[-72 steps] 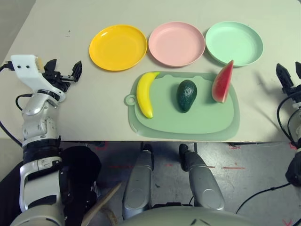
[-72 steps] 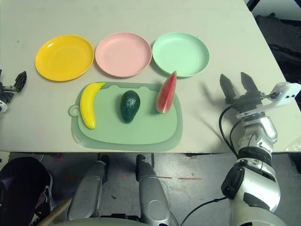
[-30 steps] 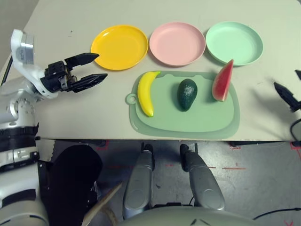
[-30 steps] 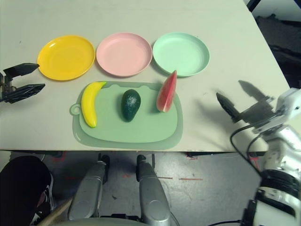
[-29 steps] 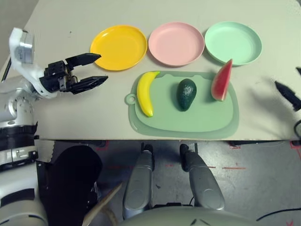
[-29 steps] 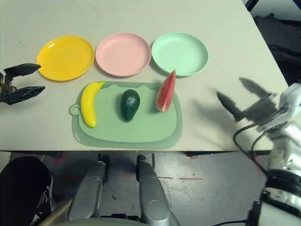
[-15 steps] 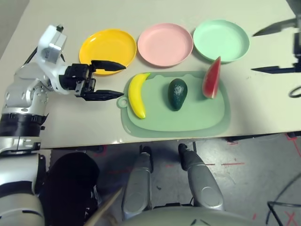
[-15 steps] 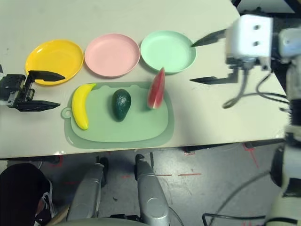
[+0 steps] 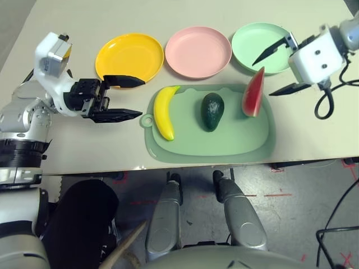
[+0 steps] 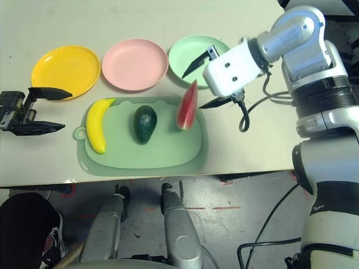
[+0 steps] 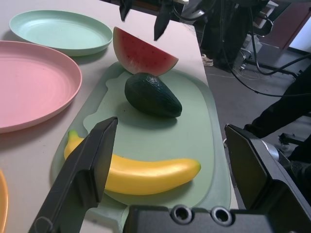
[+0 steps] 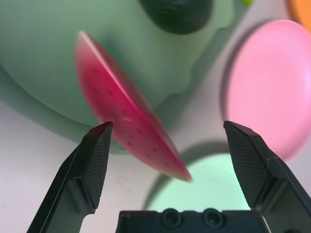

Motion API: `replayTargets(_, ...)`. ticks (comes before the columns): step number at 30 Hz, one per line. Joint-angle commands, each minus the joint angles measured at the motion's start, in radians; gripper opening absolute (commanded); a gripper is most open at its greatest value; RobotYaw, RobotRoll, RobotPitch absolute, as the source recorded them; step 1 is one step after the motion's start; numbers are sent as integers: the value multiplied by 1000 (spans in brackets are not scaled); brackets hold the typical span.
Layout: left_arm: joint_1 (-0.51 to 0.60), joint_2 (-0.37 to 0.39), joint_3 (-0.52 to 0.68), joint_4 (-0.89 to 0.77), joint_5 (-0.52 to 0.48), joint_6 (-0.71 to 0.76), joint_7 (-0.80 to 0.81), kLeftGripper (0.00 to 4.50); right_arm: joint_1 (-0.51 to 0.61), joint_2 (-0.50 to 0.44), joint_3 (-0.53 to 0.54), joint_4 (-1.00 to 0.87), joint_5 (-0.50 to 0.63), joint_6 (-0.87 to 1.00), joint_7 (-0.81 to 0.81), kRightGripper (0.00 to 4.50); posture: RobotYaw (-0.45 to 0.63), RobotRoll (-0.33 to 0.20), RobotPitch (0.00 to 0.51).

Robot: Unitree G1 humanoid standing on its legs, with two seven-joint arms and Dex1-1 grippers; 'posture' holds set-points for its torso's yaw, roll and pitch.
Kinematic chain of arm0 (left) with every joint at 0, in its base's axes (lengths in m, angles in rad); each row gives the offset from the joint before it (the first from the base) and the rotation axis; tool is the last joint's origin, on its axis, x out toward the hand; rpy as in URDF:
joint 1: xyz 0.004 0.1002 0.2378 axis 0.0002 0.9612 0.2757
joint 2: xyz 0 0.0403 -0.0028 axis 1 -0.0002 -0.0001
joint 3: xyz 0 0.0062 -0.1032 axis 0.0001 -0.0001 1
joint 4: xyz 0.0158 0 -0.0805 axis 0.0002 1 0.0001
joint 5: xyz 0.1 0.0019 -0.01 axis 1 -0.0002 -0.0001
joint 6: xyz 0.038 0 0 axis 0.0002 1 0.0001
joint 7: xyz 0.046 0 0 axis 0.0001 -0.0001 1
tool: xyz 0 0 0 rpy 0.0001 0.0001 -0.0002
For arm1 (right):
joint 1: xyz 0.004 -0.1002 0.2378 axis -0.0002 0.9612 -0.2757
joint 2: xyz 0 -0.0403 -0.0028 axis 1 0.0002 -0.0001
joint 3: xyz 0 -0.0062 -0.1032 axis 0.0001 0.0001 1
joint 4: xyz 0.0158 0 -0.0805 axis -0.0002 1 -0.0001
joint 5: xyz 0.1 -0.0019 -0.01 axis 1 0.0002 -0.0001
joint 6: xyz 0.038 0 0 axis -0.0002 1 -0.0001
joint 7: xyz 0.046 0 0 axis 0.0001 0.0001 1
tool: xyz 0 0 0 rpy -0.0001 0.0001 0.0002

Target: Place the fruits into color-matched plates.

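Hiding part of the green plate (image 10: 193,53), the right gripper (image 10: 205,81) hangs wide open over the watermelon (image 10: 186,106), empty; the left gripper (image 9: 134,98) too.

Your right gripper (image 12: 171,160) is hanging spread wide | watermelon wedge (image 12: 124,109) is lying between its fingers, untouched | pink plate (image 12: 272,87) is sitting beyond one finger

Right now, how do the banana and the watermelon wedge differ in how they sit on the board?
The banana lies flat at the left end of the board; the watermelon wedge stands on its rind at the right end, its tip past the board's far edge. The open left gripper waits level beside the banana; the open right gripper hangs above the wedge. Neither fruit is gripped.
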Motion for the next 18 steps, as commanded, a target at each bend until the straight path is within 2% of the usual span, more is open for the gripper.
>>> replayTargets(1, 9, 11, -5, -4, 11, -14, -11, 4500, 11, -2, 66, -1, 14, -35, 10, 4483, -104, 0, 352)
replayTargets(6, -6, 4, 2, 4, 5, 0, -11, 4500, -2, 30, 102, 28, -38, -35, 10, 4483, -108, 0, 355)
replayTargets(11, -9, 7, -3, 0, 6, 1, -11, 4500, -6, 97, 82, 74, -91, -31, 10, 4483, -95, 0, 359)
replayTargets(18, 0, 5, 11, -19, 4, 9, -11, 4500, 27, 125, 107, 81, -164, -27, 10, 4483, -93, 0, 362)
